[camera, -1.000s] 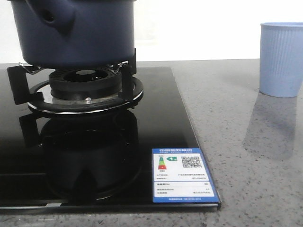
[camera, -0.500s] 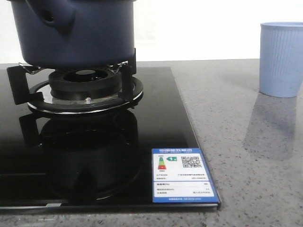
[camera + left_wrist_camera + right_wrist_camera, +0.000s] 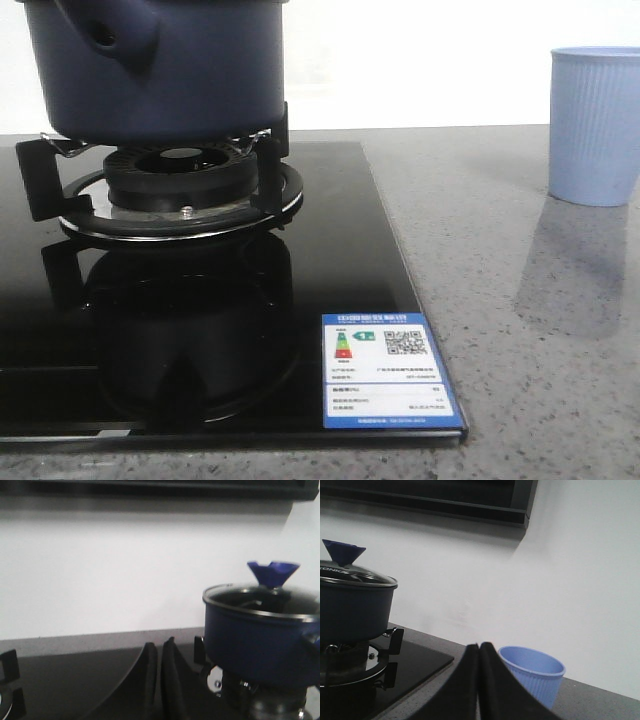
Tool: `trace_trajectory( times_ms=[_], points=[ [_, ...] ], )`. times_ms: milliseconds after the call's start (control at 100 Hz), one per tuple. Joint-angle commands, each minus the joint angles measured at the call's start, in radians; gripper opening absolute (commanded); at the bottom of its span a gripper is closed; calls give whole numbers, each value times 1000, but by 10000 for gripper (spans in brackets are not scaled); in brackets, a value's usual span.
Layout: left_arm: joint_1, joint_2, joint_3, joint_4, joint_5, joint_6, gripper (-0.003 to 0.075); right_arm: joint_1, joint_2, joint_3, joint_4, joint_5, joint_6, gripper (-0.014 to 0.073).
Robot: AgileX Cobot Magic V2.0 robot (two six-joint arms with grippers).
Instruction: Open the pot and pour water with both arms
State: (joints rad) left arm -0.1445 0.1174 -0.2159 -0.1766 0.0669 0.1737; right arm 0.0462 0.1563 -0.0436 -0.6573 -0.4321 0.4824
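Navy pot [image 3: 160, 70] sat lidded on the burner [image 3: 180, 190] at ten o'clock, cup [image 3: 594, 125] at two. Left gripper [image 3: 159, 680] and right gripper [image 3: 479, 680] were clenched empty, both well apart from the pot. Opening hadn't begun; next, I judged, a gripper must reach the lid knob [image 3: 273, 573].

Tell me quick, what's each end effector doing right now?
Left end effector: closed, holding nothing.
Right end effector: closed, holding nothing.
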Motion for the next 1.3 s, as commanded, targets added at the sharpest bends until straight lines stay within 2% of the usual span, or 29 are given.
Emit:
trace_trajectory(
  times_ms=[0,330,570,1291],
  points=[
    [6,2,40,121,-81,-105,-16,1,7,-24,9,-45,-8,-61],
    [97,-146,229,90,-114,-126,-16,1,7,-24,9,-45,-8,-61],
    [100,-146,229,77,-67,-126,-16,1,7,-24,9,-45,-8,-61],
    [100,-146,228,57,-79,-126,-16,1,7,-24,9,-45,-8,-61]
  ],
)
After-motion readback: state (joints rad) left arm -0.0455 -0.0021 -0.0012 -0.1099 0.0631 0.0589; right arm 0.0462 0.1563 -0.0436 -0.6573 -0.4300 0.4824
